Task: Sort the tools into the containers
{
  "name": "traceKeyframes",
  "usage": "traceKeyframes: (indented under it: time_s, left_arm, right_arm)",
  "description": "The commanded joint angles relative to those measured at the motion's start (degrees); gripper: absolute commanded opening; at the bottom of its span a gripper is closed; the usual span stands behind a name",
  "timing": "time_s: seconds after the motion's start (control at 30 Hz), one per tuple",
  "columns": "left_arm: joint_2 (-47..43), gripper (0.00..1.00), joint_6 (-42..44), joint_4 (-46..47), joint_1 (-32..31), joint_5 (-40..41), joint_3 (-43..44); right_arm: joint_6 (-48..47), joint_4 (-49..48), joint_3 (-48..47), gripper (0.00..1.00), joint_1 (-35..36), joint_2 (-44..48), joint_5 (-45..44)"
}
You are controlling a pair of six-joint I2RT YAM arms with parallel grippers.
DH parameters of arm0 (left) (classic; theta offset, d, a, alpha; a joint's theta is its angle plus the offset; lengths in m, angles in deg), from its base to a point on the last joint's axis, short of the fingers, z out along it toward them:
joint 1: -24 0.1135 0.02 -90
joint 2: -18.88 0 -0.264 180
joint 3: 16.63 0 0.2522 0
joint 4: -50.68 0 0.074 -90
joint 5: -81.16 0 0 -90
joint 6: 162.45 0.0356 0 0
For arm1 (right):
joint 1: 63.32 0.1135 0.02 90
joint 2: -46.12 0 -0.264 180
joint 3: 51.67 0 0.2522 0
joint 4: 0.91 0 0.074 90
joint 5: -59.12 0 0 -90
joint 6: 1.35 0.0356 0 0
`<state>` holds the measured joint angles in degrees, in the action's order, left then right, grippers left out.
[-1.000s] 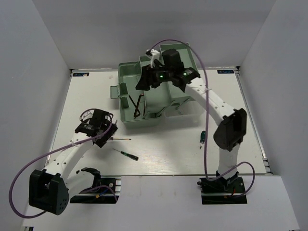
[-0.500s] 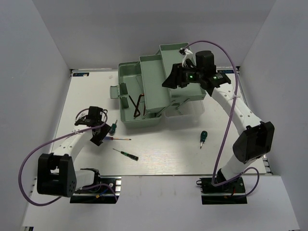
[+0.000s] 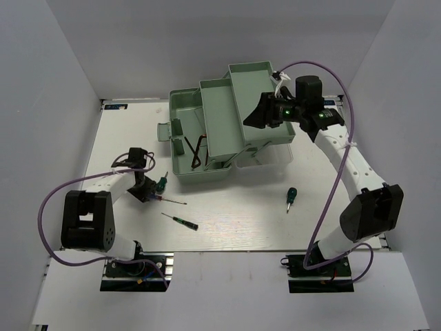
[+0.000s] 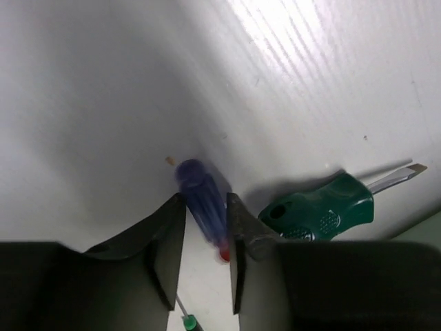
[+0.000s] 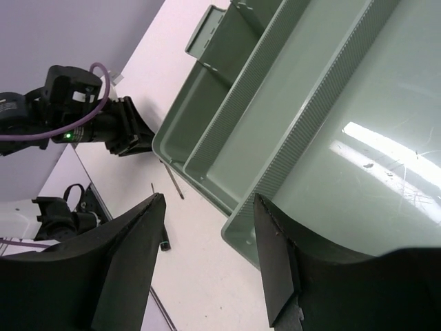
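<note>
My left gripper [image 4: 205, 224] is low on the table, its jaws closed round the blurred blue-purple handle of a screwdriver [image 4: 202, 201]; in the top view that gripper [image 3: 145, 192] has the thin shaft [image 3: 178, 201] pointing right. Right beside it lies a green-handled screwdriver [image 4: 320, 210] [image 3: 162, 183]. Nearer me lies a slim dark screwdriver [image 3: 180, 221], and another green one [image 3: 291, 197] rests to the right. The pale green toolbox [image 3: 180, 103] has its tiers folded out, with dark hex keys [image 3: 196, 153] in its base. My right gripper [image 3: 256, 118] [image 5: 209, 200] hovers open above the upper trays [image 5: 331, 103].
White walls close in the table on the left, right and back. A translucent plastic bin stands under the toolbox's right-hand trays. Both arm bases sit at the near edge [image 3: 207, 252].
The left jaws have narrowed onto the blue-purple handle while the gripper came down to the table. My right gripper has swung right, from over the box's middle to over the upper trays.
</note>
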<state>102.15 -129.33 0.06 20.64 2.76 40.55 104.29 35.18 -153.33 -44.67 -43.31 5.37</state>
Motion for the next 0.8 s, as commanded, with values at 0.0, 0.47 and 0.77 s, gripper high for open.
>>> traceKeyframes:
  time_s: [0.0,0.47,0.77]
  left_arm:
    - [2.07,0.37,1.6,1.62,0.63,0.8,1.75]
    - [-18.47,0.0,12.23,-7.61,-0.51,-2.53,9.3]
    - [-12.62,0.0,20.31,0.29,-1.65,-21.93,27.03]
  right_arm:
    - [0.19,-1.94,0.62,0.6,-0.99,2.77,2.16]
    - [-27.31,15.37,-0.71,0.5,-6.52,13.37,3.85]
    - [-39.81,28.03,16.25,0.0,-8.28,23.94,-2.84]
